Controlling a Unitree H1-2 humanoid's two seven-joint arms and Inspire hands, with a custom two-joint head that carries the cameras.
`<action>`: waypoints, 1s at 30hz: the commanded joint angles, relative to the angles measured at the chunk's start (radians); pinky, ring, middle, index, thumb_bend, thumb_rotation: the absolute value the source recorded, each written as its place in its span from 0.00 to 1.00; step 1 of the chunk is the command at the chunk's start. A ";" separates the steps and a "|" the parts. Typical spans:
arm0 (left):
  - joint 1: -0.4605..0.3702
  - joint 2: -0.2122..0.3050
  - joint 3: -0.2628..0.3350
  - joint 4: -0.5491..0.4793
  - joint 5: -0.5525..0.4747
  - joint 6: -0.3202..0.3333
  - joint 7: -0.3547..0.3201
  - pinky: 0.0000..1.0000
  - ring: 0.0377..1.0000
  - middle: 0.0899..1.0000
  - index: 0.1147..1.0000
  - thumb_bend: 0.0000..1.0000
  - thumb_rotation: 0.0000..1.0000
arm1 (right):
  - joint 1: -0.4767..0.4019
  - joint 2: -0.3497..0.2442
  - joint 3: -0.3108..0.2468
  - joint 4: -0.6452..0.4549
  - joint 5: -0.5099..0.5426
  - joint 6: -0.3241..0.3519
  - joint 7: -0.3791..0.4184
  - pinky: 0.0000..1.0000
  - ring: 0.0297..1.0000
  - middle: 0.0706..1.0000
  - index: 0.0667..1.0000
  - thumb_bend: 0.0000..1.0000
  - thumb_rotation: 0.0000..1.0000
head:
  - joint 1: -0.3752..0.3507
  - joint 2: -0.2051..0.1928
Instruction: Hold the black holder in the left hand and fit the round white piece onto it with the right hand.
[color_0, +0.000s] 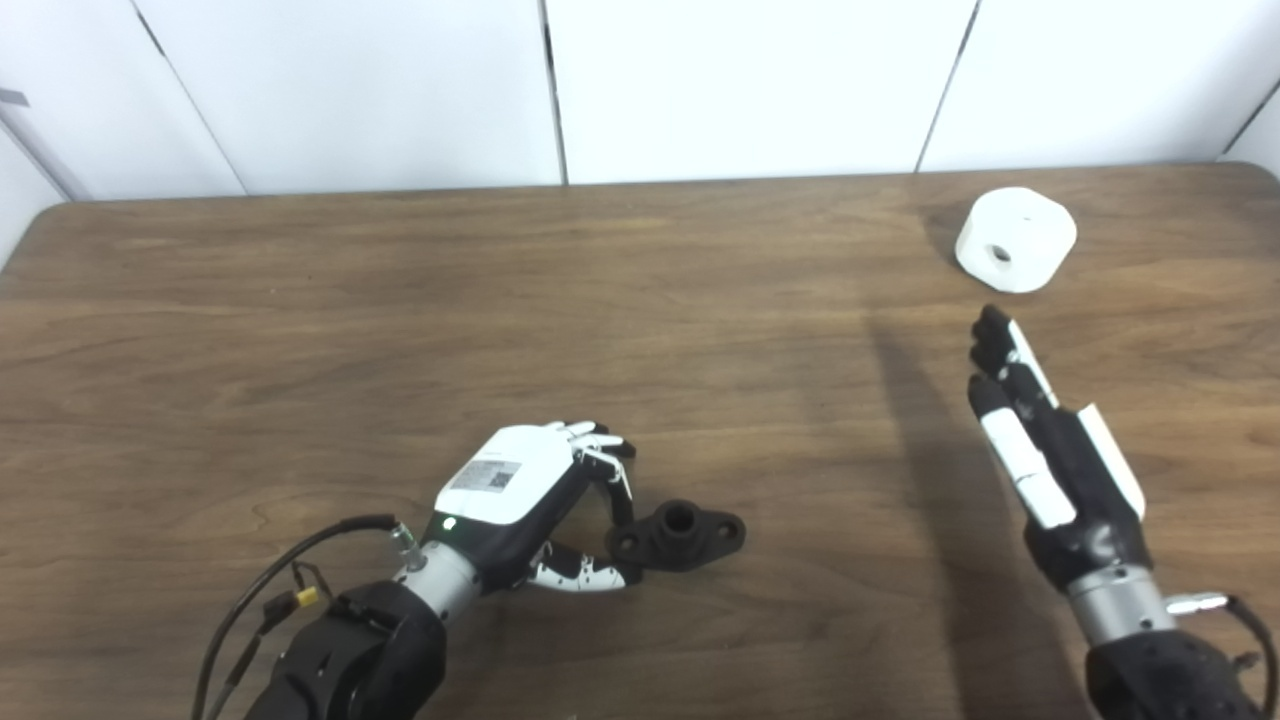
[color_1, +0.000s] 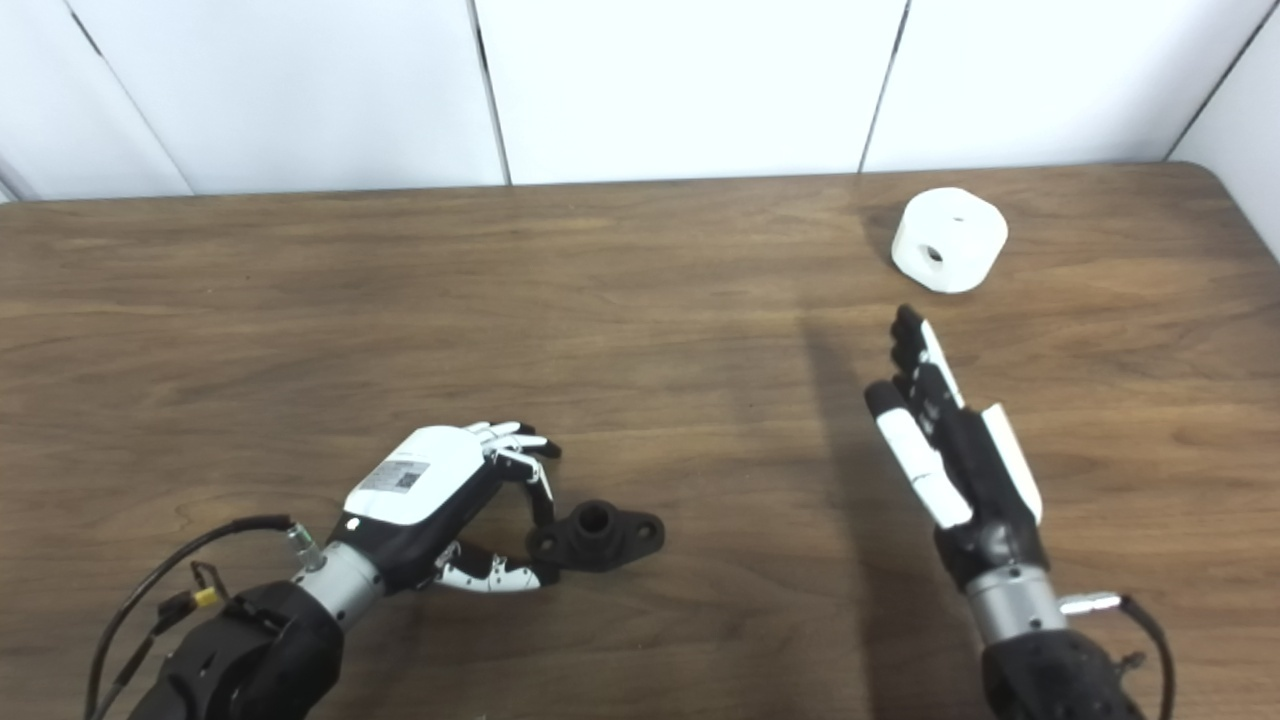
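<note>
Left eye view: my left hand (color_0: 520, 490) sits low over the desk (color_0: 400, 300) near its front edge, a little left of the middle. Its fingers (color_0: 600, 450) curl down and the thumb (color_0: 585, 575) reaches along the wood, and both meet the near end of the black holder (color_0: 680, 535). The holder lies flat on the desk with its central tube pointing up and a small ear on either side; I have it pinched at the left ear, not lifted. My right hand (color_0: 1045, 450) is towards the right edge of the desk, fingers straight and spread a little, holding nothing, its tips pointing forward and slightly left. The round white piece (color_0: 1015, 240) rests on the desk near that far right corner, just beyond my fingertips and apart from them, its centre hole facing me

Right eye view: the same layout shows, shifted leftward. My left hand (color_1: 425, 490) closes its fingers and thumb on the left ear of the black holder (color_1: 600, 535), which lies on the wood close to the front edge. My right hand (color_1: 950, 450) is flat and empty, edge-on to the camera, above the desk (color_1: 300, 300). The round white piece (color_1: 948, 240) sits by the far right corner, untouched, with a clear strip of wood between it and my fingertips
</note>
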 joint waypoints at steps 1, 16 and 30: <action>0.033 0.029 0.010 0.039 -0.006 -0.008 -0.014 0.90 0.91 0.81 0.42 0.52 0.05 | -0.048 -0.032 -0.026 -0.053 -0.048 0.003 -0.022 1.00 1.00 1.00 1.00 0.53 0.58 | -0.011 -0.019; 0.075 0.065 0.075 0.164 -0.098 -0.154 0.088 0.90 0.90 0.81 0.42 0.52 0.05 | -0.204 -0.178 -0.049 0.065 -0.370 0.070 -0.041 0.97 1.00 1.00 1.00 0.67 0.42 | -0.133 -0.149; 0.074 0.087 0.101 0.236 -0.143 -0.196 0.120 0.92 0.92 0.82 0.42 0.52 0.05 | -0.391 -0.233 -0.039 0.284 -0.496 0.094 -0.058 1.00 1.00 1.00 1.00 0.76 0.37 | -0.227 -0.192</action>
